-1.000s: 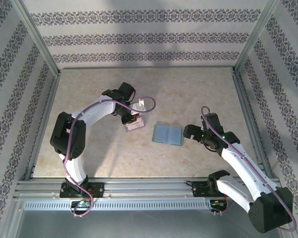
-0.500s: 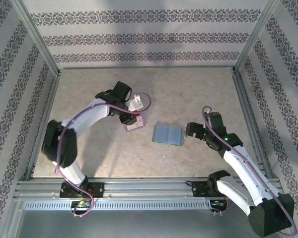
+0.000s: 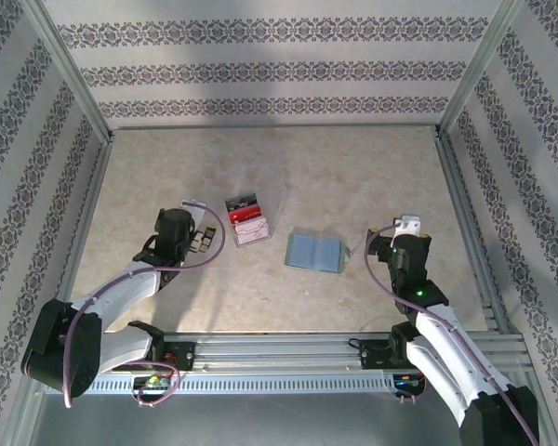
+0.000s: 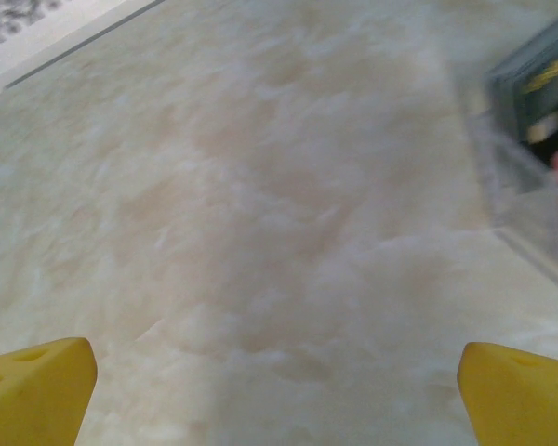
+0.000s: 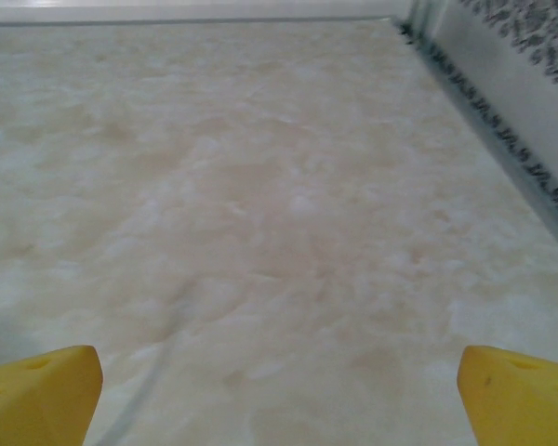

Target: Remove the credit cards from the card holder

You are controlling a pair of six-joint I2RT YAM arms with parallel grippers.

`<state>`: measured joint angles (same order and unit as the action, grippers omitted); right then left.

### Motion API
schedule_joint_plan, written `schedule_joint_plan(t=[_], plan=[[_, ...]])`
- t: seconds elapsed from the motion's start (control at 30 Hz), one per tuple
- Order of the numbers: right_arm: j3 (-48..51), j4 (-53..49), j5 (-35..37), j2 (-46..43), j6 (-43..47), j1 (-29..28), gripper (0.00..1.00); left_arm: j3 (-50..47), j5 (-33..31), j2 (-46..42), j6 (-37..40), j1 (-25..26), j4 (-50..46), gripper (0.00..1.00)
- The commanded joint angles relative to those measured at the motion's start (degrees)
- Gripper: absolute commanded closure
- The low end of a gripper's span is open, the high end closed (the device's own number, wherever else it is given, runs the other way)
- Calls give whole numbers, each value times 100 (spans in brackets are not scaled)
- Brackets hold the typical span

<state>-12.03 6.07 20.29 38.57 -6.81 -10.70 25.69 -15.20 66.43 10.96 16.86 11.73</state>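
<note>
The left end effector [image 4: 279, 400] is spread wide with nothing between the yellow fingertips [image 4: 37, 390], just bare desk [image 4: 260, 232] under it. The clear tray [image 4: 530, 177] sits off to its right, near but not touching. The right end effector [image 5: 279, 400] is the same story: spread wide, empty, looking over open desk toward the far edge with the metal side rail [image 5: 502, 121] running along its right. Going outward in the top view, the card holder [image 3: 313, 251] lies open and flat roughly mid-desk between the two arms, closer to the right one and apart from both. The tray is just left of it with red and dark stuff inside, which I'd guess are the credit cards [image 3: 243, 206]. I can't tell whether any slot in the holder has a card in it, it's too small to see. So my read is that this is either a gap between pulls or the end of the job. If a card is left, the next move calls for one arm to pin a panel while the other pinches the card's exposed edge and slides it out flat. Room-wise it's comfy — lots of bare desk far and near of the holder. The only things to mind are the tray's walls on the left and the side rail on the right.
</note>
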Motion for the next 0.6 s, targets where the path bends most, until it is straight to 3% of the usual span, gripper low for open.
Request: schedule_joint_plan(t=[0.0, 0.37, 0.43, 0.57], plan=[[428, 1919, 250, 156, 416, 263, 2, -398, -375, 76, -275, -245, 1702, 0], [337, 3429, -239, 1894, 494, 622, 2, -779, -61, 1272, -413, -955, 3921, 1], [295, 3612, -326, 2108, 514, 661, 2, -575, 52, 1272, -519, -1009, 3439, 1], [129, 3821, -520, 2493, 524, 758, 2, -830, 589, 1262, -545, -1046, 3981, 1]])
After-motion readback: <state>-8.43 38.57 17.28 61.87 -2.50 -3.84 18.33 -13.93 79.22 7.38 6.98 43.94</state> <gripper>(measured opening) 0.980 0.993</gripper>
